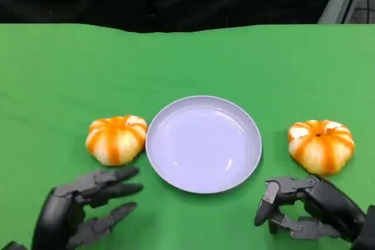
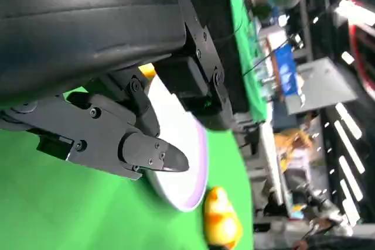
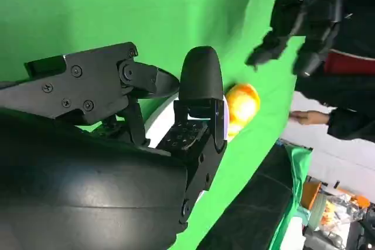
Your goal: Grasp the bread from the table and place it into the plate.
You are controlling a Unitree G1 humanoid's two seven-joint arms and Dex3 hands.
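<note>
Head view: left hand and right hand both empty, left fingers apart, right fingers curled nearly shut; bread left of plate, second bread right. Left wrist view: plate rim close ahead. Advice: reach forward, wrap fingers around loaf's sides before lifting.

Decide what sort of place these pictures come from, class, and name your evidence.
Probably a robotics lab or test station: a green cloth-covered table, a staged plate with bread either side, and cluttered equipment shelves behind.
</note>
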